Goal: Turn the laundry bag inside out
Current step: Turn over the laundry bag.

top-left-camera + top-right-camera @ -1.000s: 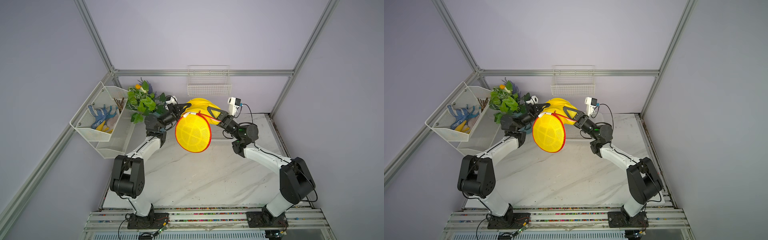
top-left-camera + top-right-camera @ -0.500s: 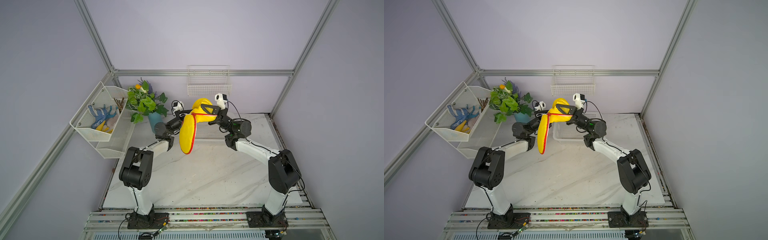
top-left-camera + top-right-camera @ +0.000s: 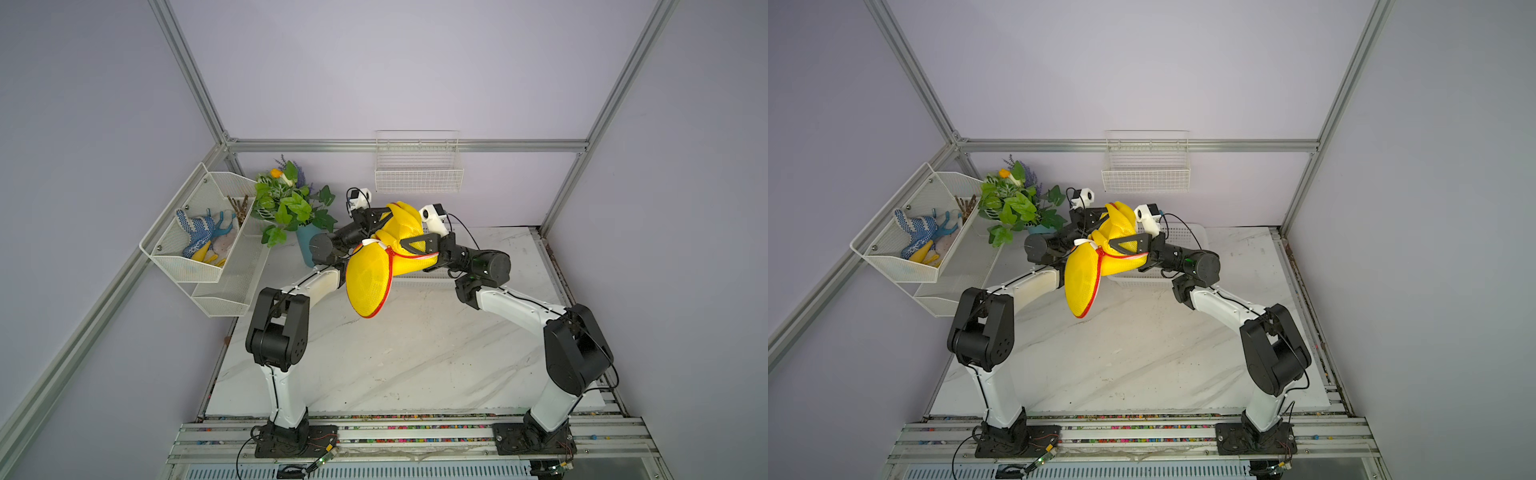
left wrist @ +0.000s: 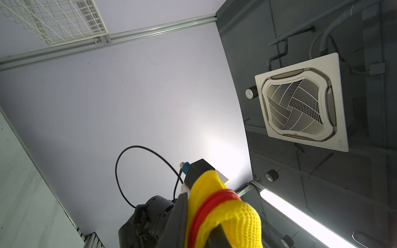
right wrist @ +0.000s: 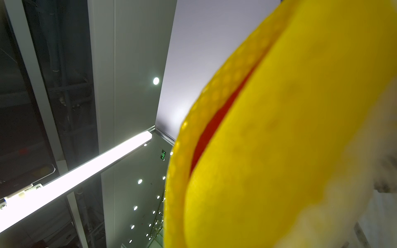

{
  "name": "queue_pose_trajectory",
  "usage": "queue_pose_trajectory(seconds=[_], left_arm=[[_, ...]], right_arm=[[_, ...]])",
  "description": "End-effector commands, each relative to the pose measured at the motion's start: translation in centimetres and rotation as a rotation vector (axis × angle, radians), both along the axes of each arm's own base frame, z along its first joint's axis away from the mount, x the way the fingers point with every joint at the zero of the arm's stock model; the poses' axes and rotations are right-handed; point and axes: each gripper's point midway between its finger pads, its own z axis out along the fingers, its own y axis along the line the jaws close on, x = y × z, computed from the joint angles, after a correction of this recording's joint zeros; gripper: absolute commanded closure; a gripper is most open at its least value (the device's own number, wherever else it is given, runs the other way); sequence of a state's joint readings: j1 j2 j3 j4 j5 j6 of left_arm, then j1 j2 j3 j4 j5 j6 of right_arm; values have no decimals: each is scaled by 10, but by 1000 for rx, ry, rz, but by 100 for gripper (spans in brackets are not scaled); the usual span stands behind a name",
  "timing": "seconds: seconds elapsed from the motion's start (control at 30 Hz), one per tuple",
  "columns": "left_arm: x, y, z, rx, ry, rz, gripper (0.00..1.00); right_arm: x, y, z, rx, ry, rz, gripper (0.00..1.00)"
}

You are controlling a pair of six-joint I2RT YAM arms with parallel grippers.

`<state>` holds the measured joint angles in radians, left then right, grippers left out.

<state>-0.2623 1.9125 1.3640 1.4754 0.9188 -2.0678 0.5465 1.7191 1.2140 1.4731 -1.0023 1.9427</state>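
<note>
Laundry bag (image 3: 368, 276): in both top views it hangs clear of the desk (image 3: 415, 357), toward 12 o'clock from the desk's middle, and is carried between the two arms.

Change over the last second: the round panel (image 3: 1079, 278) faced the camera full-on, then turned edge-on. It now swings back to three-quarter view and dangles toward 6 o'clock. The rest of the mesh is bunched at 12 o'clock.

Left claw (image 3: 380, 216): narrow, pinching yellow mesh and the red zipper trim (image 4: 211, 204), as the left wrist view shows.

Right claw (image 3: 405, 247): closed on the bag's rim at its 3 o'clock side.

Judgement: the mouth is being worked open, but the inversion is not yet done. The slack panel could slip from the grip.
</note>
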Motion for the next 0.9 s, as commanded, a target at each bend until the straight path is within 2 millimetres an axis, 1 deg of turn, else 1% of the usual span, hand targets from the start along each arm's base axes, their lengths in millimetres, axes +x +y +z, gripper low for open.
queue_pose_trajectory(seconds=[0.0,0.1,0.17,0.23,0.33,0.37,0.43,0.5,0.6,0.67,0.73,0.77,0.8,0.87], left_arm=[[0,-10,-10,19,147,-21,94],[-20,-4,-2,8,156,-29,100],[-32,2,2,-14,162,-28,100],[-45,7,8,-32,160,-27,100],[-65,13,21,-41,146,-40,100],[-71,15,27,-46,136,-42,100],[-81,19,40,-62,115,-39,100],[-93,23,54,-76,86,-45,100],[-115,22,71,-62,46,-91,100],[-130,21,77,-59,40,-122,100],[-140,19,73,-44,61,-151,100],[-157,21,78,-37,49,-163,100],[-161,18,72,-19,73,-177,100],[-171,14,47,36,148,-197,100]], right_arm=[[-76,10,-17,-123,-231,195,100],[-54,7,-10,-92,-282,64,100],[-38,5,-6,-84,-304,-10,100],[-25,-1,-1,-51,-298,-46,100],[-7,-17,7,54,-219,-38,100],[2,-17,5,48,-169,-24,100],[4,-15,6,42,-191,-18,100],[12,-13,6,48,-171,-21,100],[25,-10,5,50,-145,-17,100],[33,-8,6,55,-124,-12,100],[41,-5,7,55,-115,-4,100],[45,-5,8,59,-105,-2,100],[49,-4,8,63,-98,-1,100],[53,-5,15,77,-92,2,100]])
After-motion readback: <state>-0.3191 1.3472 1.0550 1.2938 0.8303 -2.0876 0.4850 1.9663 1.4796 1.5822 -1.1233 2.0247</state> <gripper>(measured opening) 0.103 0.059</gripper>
